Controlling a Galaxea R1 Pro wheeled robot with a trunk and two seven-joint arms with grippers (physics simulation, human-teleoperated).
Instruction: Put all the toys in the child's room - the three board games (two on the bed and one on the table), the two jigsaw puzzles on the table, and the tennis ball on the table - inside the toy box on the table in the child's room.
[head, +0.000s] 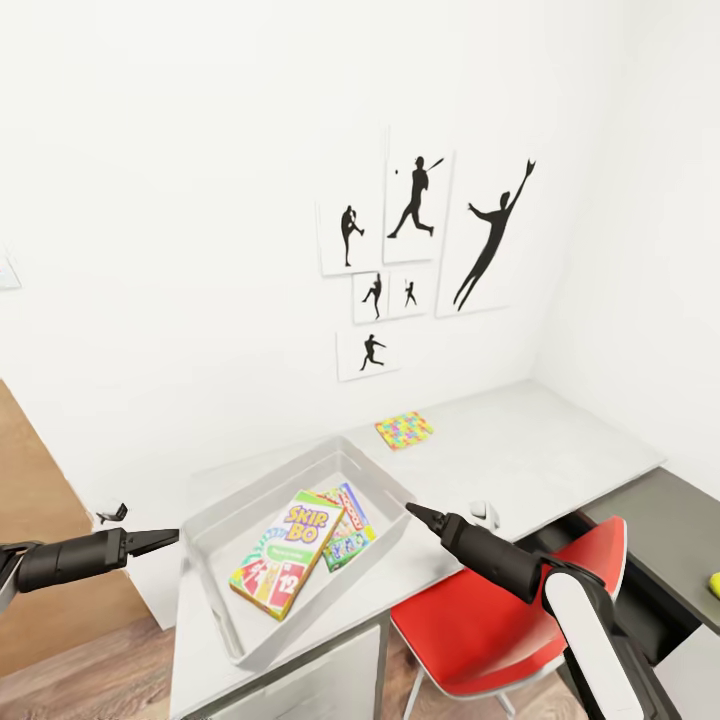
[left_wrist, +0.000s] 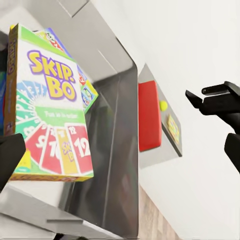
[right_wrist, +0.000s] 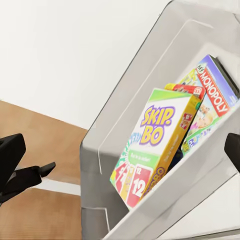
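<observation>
The grey toy box (head: 205, 535) stands on the light grey table (head: 520, 450). Inside it the Skip-Bo board game (head: 288, 553) leans on two smaller board games (head: 352, 525), one printed Monopoly (right_wrist: 215, 97). A jigsaw puzzle (head: 404, 430) lies flat behind the box near the wall. On the lower dark section rests the tennis ball (head: 714, 585), and beside the ball (left_wrist: 163, 105) a second multicoloured board (left_wrist: 173, 129) shows. My left gripper (head: 170, 538) hovers open just left of the box. At the box's right rim my right gripper (head: 412, 510) is open and empty.
A red chair (head: 500, 620) is tucked under the table beneath my right arm. A small white object (head: 485, 513) sits on the tabletop right of the box. Black baseball-player pictures (head: 420, 240) hang on the white wall. Wood-plank floor (head: 70, 670) lies at the left.
</observation>
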